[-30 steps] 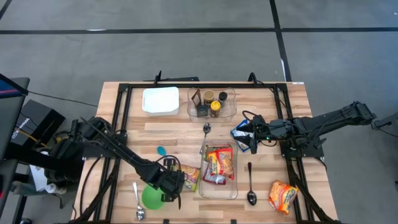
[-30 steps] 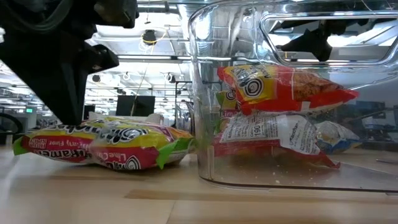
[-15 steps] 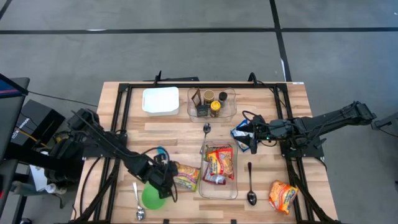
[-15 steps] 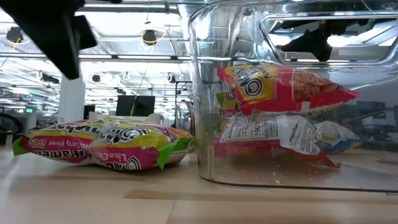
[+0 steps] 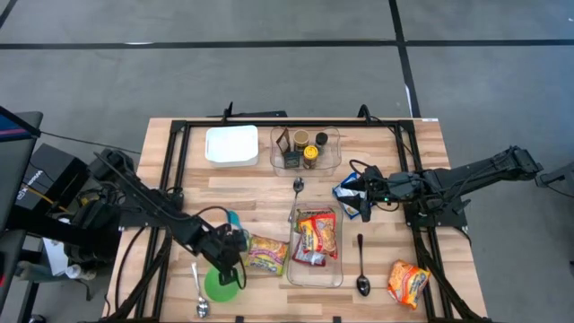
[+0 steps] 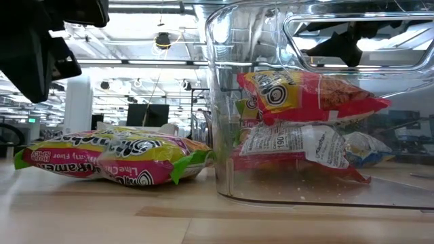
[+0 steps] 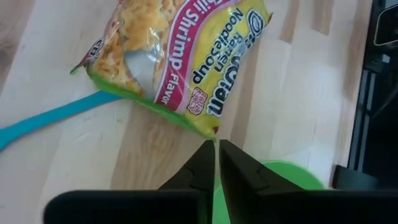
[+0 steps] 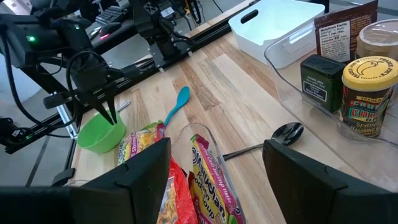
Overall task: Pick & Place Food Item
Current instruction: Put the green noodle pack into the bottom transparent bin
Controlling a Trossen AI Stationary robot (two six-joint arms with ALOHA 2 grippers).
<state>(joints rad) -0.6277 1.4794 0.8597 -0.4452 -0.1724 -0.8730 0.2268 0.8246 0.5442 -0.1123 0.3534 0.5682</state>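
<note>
A yellow-and-pink ramen packet [image 5: 266,254] lies flat on the wooden table, just left of the clear container [image 5: 316,269]; the low view shows the packet [image 6: 108,159] beside the container's wall [image 6: 220,102]. My left gripper [image 7: 217,149] is shut and hangs above the packet's green corner [image 7: 210,129] and the green bowl [image 7: 283,179], touching nothing; in the high view the gripper [image 5: 240,262] is at the packet's left end. My right gripper [image 8: 214,163] stands open and raised right of centre [image 5: 360,192], over a blue-and-white packet [image 5: 348,199].
The container holds red and yellow ramen packets [image 5: 316,235]. An orange packet [image 5: 408,283] lies at the near right, with a spoon [image 5: 361,269] beside it. There is a teal spoon [image 5: 233,218], a metal spoon [image 5: 199,292], a white bin [image 5: 231,144] and a tray of jars [image 5: 305,148].
My left gripper has lifted off the top of the ramen packet, drawn back toward the table's left edge and rolled about its own axis. The packet has stayed where it lay.
</note>
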